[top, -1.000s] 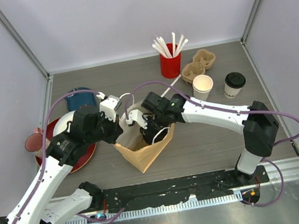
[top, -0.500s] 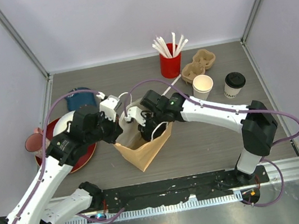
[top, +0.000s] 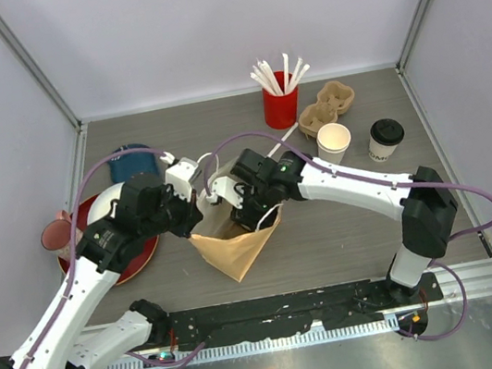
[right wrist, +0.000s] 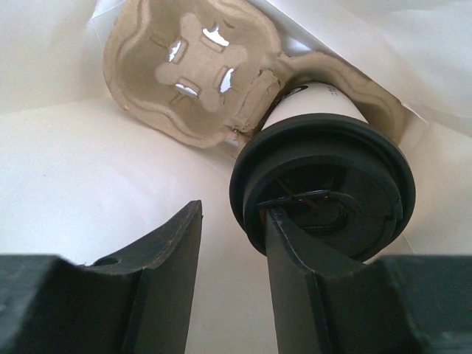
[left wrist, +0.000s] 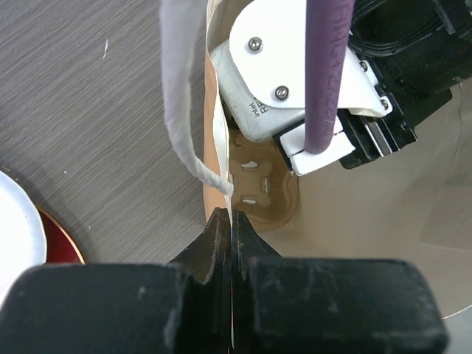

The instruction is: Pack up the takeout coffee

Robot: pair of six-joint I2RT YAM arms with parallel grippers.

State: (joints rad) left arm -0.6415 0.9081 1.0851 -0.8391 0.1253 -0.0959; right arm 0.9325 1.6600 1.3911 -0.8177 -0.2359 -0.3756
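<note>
One takeout coffee cup [right wrist: 324, 184], white with a black sip lid, sits in a socket of a cardboard carrier [right wrist: 192, 74] inside the brown paper bag [top: 233, 247]. My right gripper [right wrist: 232, 221] is open inside the bag. Its right finger [right wrist: 295, 265] stands in front of the lid's left edge and its left finger is clear of the cup. In the top view the right gripper [top: 249, 212] reaches into the bag mouth. My left gripper [left wrist: 232, 225] is shut on the bag's rim [left wrist: 221, 147] and holds the mouth open. The second lidded cup [top: 387, 138] stands at the right of the table.
A lidless white cup [top: 334, 141] stands left of the lidded one. Behind it are an empty cardboard carrier [top: 327, 103] and a red cup of white stirrers [top: 280, 102]. A red plate [top: 98, 255] with a white dish lies at the left, under my left arm.
My right gripper has shifted a little up and left in the bag mouth. The bag's near side has sagged and changed shape. The left gripper keeps its hold on the rim.
</note>
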